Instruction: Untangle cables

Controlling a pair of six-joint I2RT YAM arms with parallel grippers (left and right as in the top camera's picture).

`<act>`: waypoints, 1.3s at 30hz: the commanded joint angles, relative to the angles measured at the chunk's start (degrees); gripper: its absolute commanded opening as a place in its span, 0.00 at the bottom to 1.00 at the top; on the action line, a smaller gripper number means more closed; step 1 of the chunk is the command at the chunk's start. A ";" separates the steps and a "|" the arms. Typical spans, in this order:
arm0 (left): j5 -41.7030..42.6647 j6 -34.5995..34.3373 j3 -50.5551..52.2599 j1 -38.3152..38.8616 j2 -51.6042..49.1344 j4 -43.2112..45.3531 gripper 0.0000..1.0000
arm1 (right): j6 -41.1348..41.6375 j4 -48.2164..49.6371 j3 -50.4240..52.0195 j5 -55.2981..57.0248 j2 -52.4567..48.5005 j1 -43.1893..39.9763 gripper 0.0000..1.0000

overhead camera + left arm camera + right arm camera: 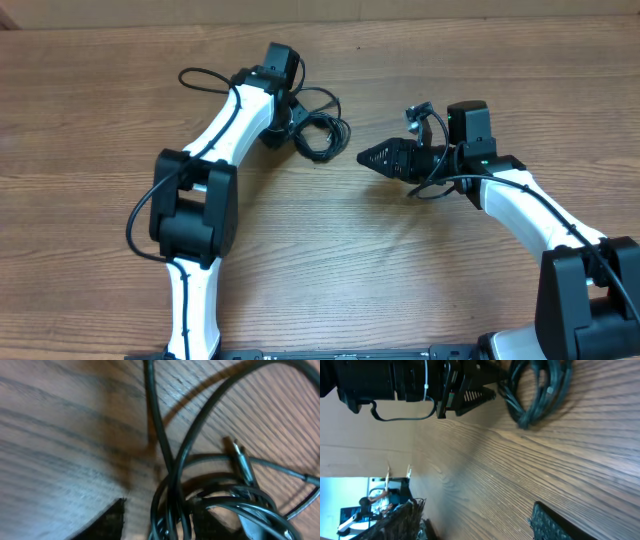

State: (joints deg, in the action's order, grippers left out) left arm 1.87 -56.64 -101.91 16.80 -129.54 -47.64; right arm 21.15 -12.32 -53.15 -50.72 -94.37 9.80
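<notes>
Robot lab or test room, by my read. Two white-and-black arms, left arm and right arm, stand at one edge of a wood-grain table, with wiring zip-tied along their housings. From the right wrist camera I see a plain beige wall past the table. Beside it is a brighter space with small cluttered shapes, too blurred to name. It looks like bare, utilitarian workspace.

Black cables on brown wood-grain table
</notes>
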 commanded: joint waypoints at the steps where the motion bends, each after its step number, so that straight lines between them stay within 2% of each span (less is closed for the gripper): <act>1: 0.48 -2.58 -1.20 -0.11 -2.43 0.83 0.04 | -0.22 -0.63 -0.52 2.71 0.81 0.22 0.70; 6: 0.70 -0.28 -1.53 -0.50 -2.12 1.20 0.04 | -0.22 -1.60 -0.52 3.08 0.81 0.22 0.68; 13: 2.47 6.51 -2.19 -0.79 5.03 1.14 0.04 | -0.22 -1.55 -0.52 3.65 0.81 0.22 0.68; 24: 4.63 5.07 -2.19 -0.68 19.32 0.48 0.04 | 0.50 -1.22 -0.55 -3.54 0.81 0.22 0.72; 27: 5.33 0.09 -2.19 -0.63 20.98 -0.68 0.04 | 23.30 1.97 -0.55 -3.37 0.81 0.39 0.71; 30: 6.23 -6.19 -2.19 -0.61 21.00 -2.19 0.04 | 37.79 3.69 -0.55 -3.04 0.81 1.14 0.77; 32: 7.04 -11.17 -2.19 -0.61 21.00 -3.69 0.04 | 45.42 5.11 -0.55 -1.29 0.81 2.32 0.82; 35: 9.27 -17.79 -2.19 -0.57 21.00 -4.87 0.04 | 55.15 7.10 -0.55 4.35 0.81 5.18 0.82; 39: 13.75 -22.73 -2.19 -0.15 21.00 -5.05 0.04 | 59.04 10.80 -0.55 13.84 0.81 9.62 0.82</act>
State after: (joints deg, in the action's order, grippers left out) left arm 10.59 -71.13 -103.11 16.32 -109.40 -52.75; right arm 70.28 -3.31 -53.15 -45.82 -94.35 16.43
